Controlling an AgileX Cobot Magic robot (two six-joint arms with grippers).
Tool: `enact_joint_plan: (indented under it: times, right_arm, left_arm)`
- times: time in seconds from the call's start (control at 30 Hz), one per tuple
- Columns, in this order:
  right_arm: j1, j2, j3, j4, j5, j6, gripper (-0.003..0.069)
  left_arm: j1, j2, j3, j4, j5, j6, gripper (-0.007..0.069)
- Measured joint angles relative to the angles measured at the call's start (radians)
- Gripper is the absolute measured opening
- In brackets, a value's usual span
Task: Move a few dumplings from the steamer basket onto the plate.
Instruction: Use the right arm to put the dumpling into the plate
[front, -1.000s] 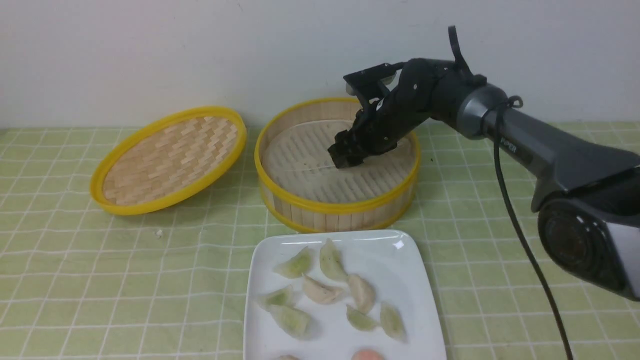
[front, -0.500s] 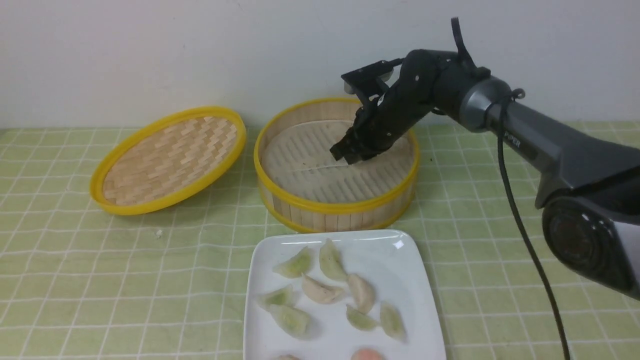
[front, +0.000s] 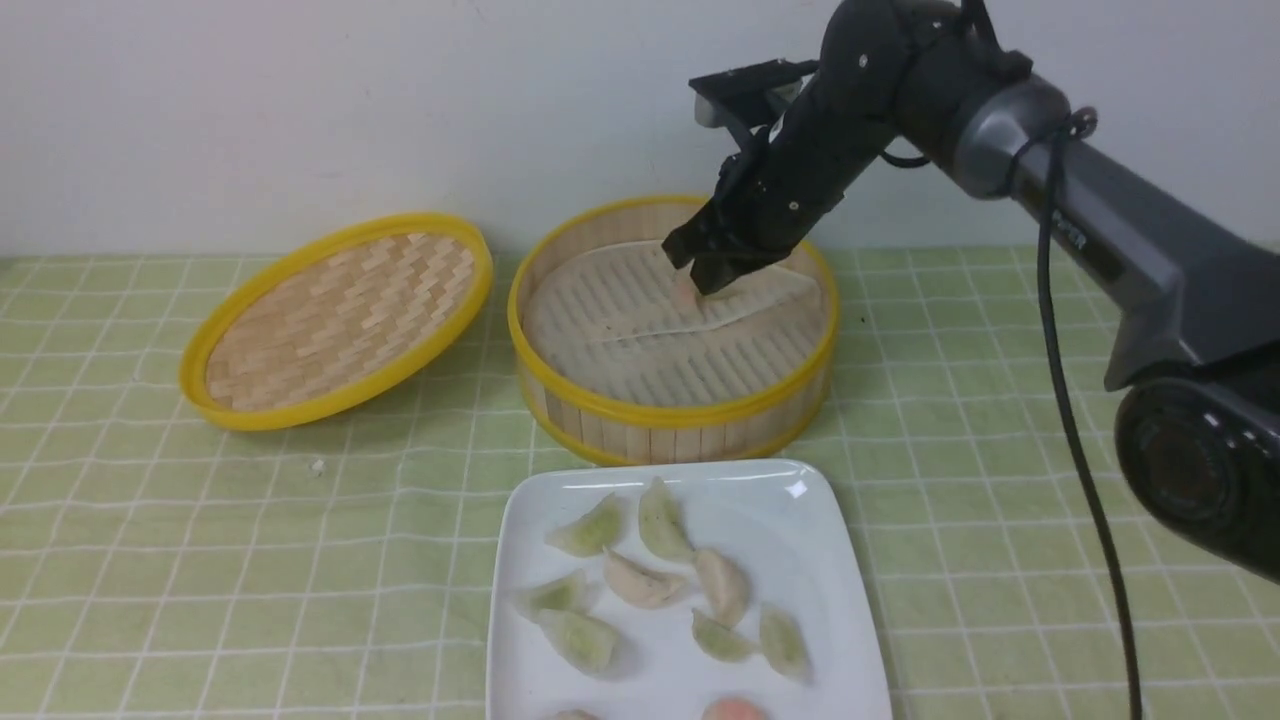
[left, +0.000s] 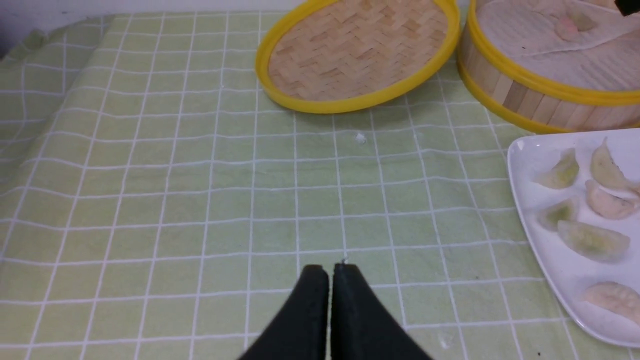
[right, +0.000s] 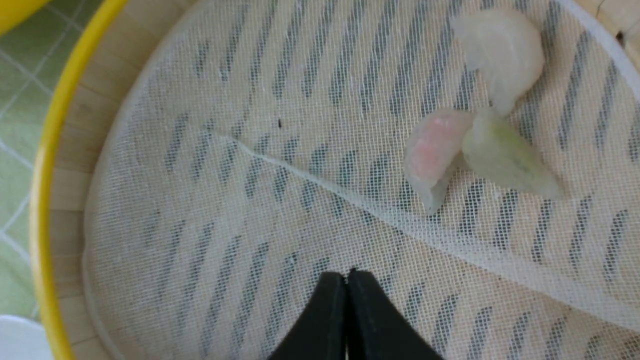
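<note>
Upper centre of the front view: right gripper over the steamer basket, jaws pressed together, empty. Inside the basket, three dumplings (white, pink, green, clustered). Lower centre: plate with more. Left gripper likewise closed above the cloth.

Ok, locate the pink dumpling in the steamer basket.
Right wrist view: the pink dumpling lies on the liner toward the back of the steamer basket, touching a pale green dumpling, with a white dumpling close by.

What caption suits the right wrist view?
Right gripper, shut and empty, above the liner of the steamer basket; white dumpling, pink dumpling and green dumpling lie apart from it.
</note>
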Motion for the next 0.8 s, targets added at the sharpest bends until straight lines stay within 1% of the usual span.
enact_joint_plan:
  times: [0.1, 0.17, 0.23, 0.33, 0.37, 0.43, 0.6, 0.77, 0.8]
  right_arm:
    - [0.001, 0.032, 0.0, -0.004, -0.095, 0.018, 0.0057]
    - [0.001, 0.053, 0.0, -0.004, -0.143, 0.027, 0.0111]
    - [0.001, 0.076, 0.0, -0.005, -0.18, 0.028, 0.019]
    - [0.001, 0.102, 0.0, -0.017, -0.197, 0.025, 0.0291]
    - [0.001, 0.104, 0.0, -0.017, -0.198, 0.025, 0.0297]
    - [0.001, 0.117, 0.0, -0.032, -0.202, 0.004, 0.0351]
    - [0.001, 0.14, 0.0, -0.041, -0.23, -0.12, 0.037]
    - [0.001, 0.143, -0.001, -0.04, -0.246, -0.191, 0.0367]
    - [0.001, 0.147, -0.003, -0.038, -0.248, -0.207, 0.0357]
  left_arm:
    - [0.0, 0.0, 0.0, 0.0, 0.0, 0.0, -0.0006]
    - [0.0, 0.0, 0.0, 0.0, 0.0, 0.001, -0.0006]
    - [0.0, 0.0, 0.0, 0.0, 0.0, 0.014, -0.0006]
    - [0.0, 0.0, 0.0, 0.007, 0.0, 0.027, -0.0006]
    - [0.0, 0.0, 0.0, 0.008, 0.0, 0.027, -0.0006]
    - [0.0, 0.0, 0.0, 0.024, 0.0, 0.029, -0.0006]
    - [0.0, 0.0, 0.0, 0.042, 0.0, 0.033, -0.0006]
    - [0.0, 0.0, 0.0, 0.045, 0.0, 0.034, -0.0006]
    - [0.0, 0.0, 0.0, 0.045, 0.0, 0.035, -0.0006]
